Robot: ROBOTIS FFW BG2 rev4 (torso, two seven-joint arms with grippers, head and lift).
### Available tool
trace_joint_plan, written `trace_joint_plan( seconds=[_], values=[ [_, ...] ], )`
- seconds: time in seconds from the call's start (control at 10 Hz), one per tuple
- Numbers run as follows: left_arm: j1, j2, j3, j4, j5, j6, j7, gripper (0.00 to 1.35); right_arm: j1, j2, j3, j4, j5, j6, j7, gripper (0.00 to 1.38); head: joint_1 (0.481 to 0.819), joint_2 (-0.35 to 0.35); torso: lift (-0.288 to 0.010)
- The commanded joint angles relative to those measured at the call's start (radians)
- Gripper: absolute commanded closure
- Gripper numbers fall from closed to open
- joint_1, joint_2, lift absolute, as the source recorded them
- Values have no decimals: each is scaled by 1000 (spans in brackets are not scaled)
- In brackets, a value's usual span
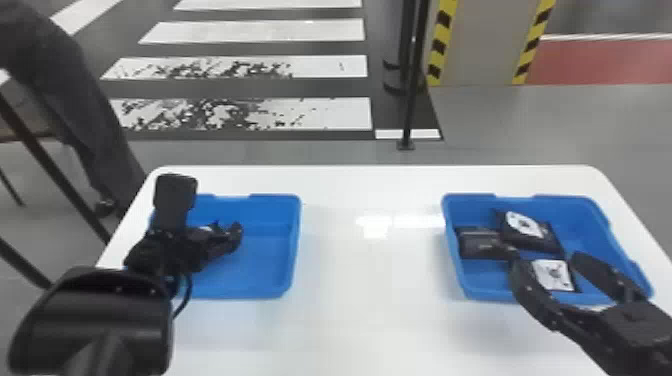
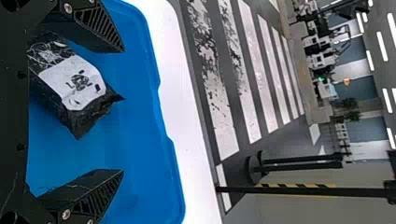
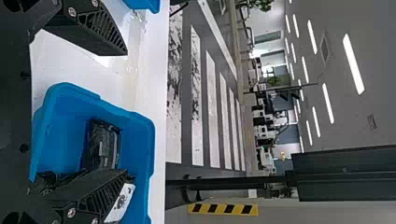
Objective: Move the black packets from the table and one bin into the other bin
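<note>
The table (image 1: 370, 320) has a left bin (image 1: 265, 260) and right bin (image 1: 582, 215), with left gripper (image 2: 123, 110) and right gripper (image 1: 546, 254) wide and empty by them. Both bins hold black packets (image 2: 74, 86), probably soft, light and slippery, so gently pinch their fat middles.

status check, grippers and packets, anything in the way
Left gripper open over left bin, one packet seen inside. Right gripper open by right bin, three packets inside. Nothing seen blocking left packet.
</note>
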Motion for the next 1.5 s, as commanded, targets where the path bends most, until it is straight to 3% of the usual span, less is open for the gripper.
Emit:
trace_joint_plan(
  seconds=[0.0, 0.3, 1.0, 1.2, 1.3, 1.4],
  values=[
    [-39, 16, -22, 59, -28, 52, 2, 111, -4, -6, 16, 3, -5, 0, 1, 133, 695, 71, -110],
    [-105, 33, -42, 162, -32, 123, 2, 111, -7, -8, 22, 7, -9, -10, 4, 133, 695, 99, -110],
    [-206, 55, 4, 329, -50, 145, -9, 219, -7, -8, 24, 5, -13, -27, 12, 133, 695, 144, -110],
    [-253, 65, 14, 403, -50, 165, -41, 229, -7, -8, 26, 7, -17, -34, 13, 133, 695, 163, -110],
    [-277, 69, 8, 432, -54, 184, -50, 381, -7, -8, 28, 7, -19, -39, 15, 133, 695, 166, -110],
    [-292, 69, 0, 447, -62, 211, -50, 760, -7, -8, 32, 10, -21, -47, 15, 133, 695, 170, -110]
  ],
)
